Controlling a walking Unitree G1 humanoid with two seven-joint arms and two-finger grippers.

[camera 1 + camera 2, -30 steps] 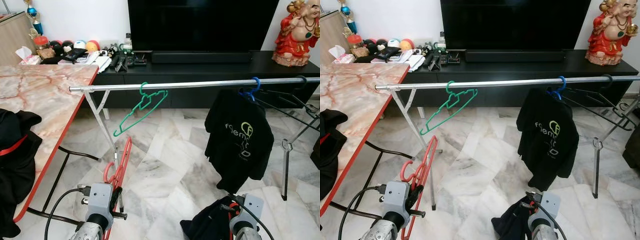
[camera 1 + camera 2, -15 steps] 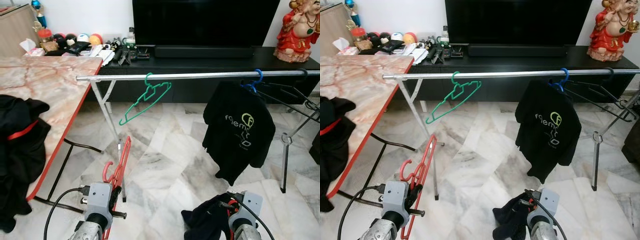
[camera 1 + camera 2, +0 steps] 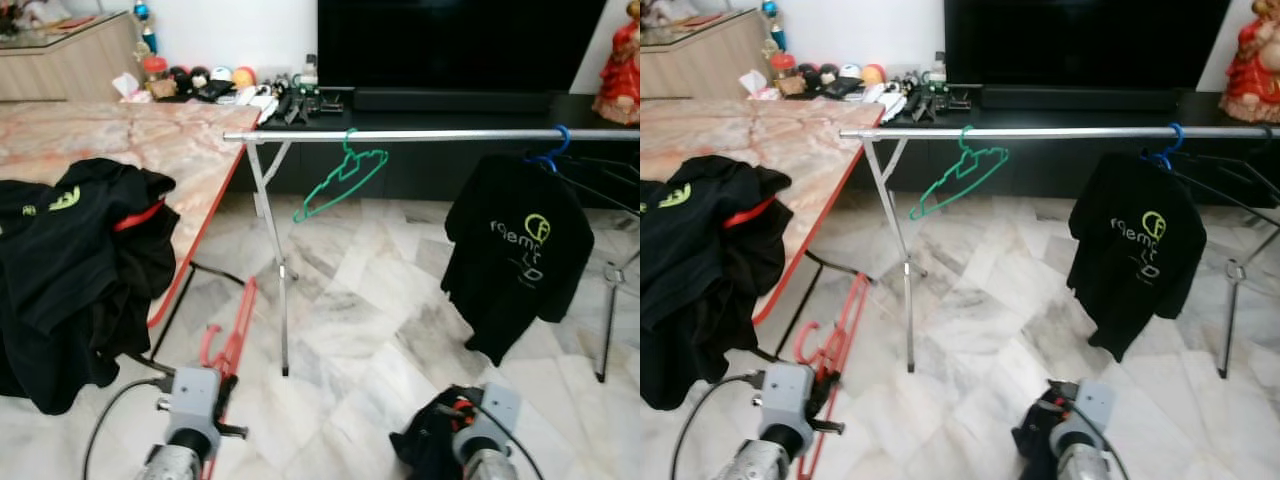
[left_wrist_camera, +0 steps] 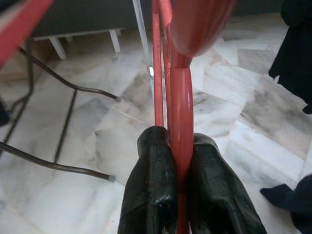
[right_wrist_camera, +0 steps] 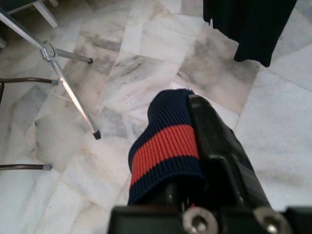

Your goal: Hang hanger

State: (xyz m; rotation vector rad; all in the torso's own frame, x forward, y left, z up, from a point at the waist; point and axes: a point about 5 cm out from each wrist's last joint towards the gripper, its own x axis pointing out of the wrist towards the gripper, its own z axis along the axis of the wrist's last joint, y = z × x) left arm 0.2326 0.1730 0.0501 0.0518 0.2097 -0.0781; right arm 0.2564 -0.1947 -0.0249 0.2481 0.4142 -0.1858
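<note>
Fingers (image 4: 151,195) of the left gripper (image 4: 181,192) are clenched on the red hanger (image 4: 179,112), gripping its shaft low at the bottom left of the head view. One red hanger is held; its long axis runs up and away from the gripper toward the rail, hook end (image 3: 207,345) curling to the left just above the wrist. At the bottom right, the right gripper (image 5: 195,146) grasps a dark navy garment with a red stripe (image 5: 165,146).

Bare marble floor (image 3: 370,320) lies between the grippers and the silver rail (image 3: 430,134), which spans the upper frame from its left post (image 3: 272,220) to the right edge. Three things hang on it: one green hanger (image 3: 340,185), tilted down to the left, one black T-shirt (image 3: 518,255) on a blue hanger (image 3: 548,155), and a black hanger to the right of the T-shirt. Open rail lies between them. At left, the red-edged marble table (image 3: 190,150) carries black clothes (image 3: 70,260) draped over its near edge.
</note>
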